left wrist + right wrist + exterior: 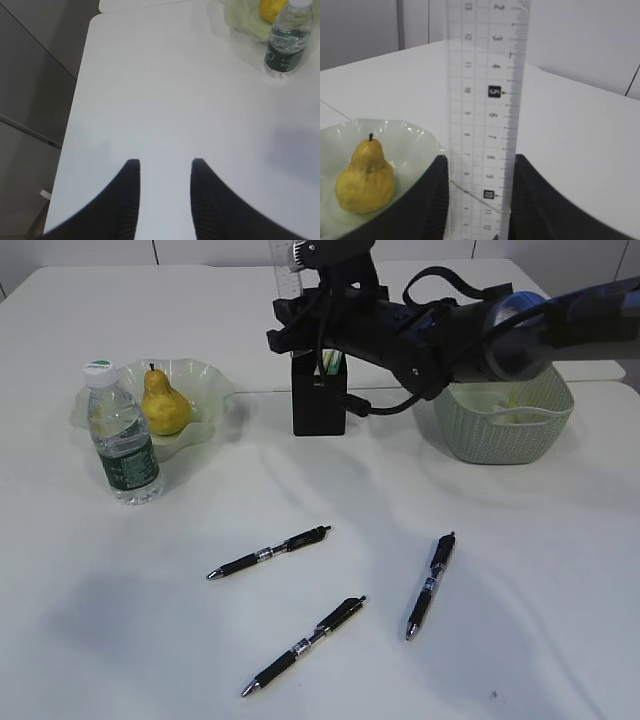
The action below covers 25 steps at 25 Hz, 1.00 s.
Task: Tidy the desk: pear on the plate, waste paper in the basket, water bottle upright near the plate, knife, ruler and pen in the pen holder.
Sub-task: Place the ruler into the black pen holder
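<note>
The ruler (487,115) is clear, smooth plastic with fine printed markings. The plate (205,390) is translucent pale green with a glossy, ribbed, ruffled rim. The pear (164,402) has matt yellow skin with faint brown speckling. The water bottle (120,435) is clear ribbed plastic with a dark green label. The basket (505,425) is matt sage-green plastic with a woven-look perforated wall. The pen holder (318,405) is matt black. The table (330,500) is smooth and white with a low sheen. The pens (428,585) are black with shiny metallic bands.
</note>
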{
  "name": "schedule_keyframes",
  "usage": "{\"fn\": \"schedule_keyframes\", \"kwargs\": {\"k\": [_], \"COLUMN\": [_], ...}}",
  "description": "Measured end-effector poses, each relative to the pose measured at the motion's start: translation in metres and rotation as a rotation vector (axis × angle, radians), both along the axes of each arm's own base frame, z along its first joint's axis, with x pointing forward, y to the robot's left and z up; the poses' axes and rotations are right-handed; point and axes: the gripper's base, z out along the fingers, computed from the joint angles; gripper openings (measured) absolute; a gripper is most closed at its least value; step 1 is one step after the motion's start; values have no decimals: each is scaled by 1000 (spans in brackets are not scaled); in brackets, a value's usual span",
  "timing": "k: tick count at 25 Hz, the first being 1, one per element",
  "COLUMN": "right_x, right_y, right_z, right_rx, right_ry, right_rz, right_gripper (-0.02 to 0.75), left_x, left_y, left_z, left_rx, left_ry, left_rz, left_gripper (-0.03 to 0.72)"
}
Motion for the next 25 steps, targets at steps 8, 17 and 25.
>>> {"fn": "schedule_keyframes", "kwargs": {"k": [8,17,25], "right_x": [15,28,33], "right_y": [-4,-7,-8], "right_z": [-5,-19,-30], "right_rx": [36,58,44], "right_ry": [-10,1,35], "right_rz": [-29,-56,-69], "right_gripper": [302,302,302], "left_x": [0,0,0], "left_y": [0,0,0], "left_z": [0,0,0], "left_rx": [-2,-2,-4], "left_ry": [1,1,1], "left_rz": [-1,-1,-2], "left_gripper": [238,237,237]}}
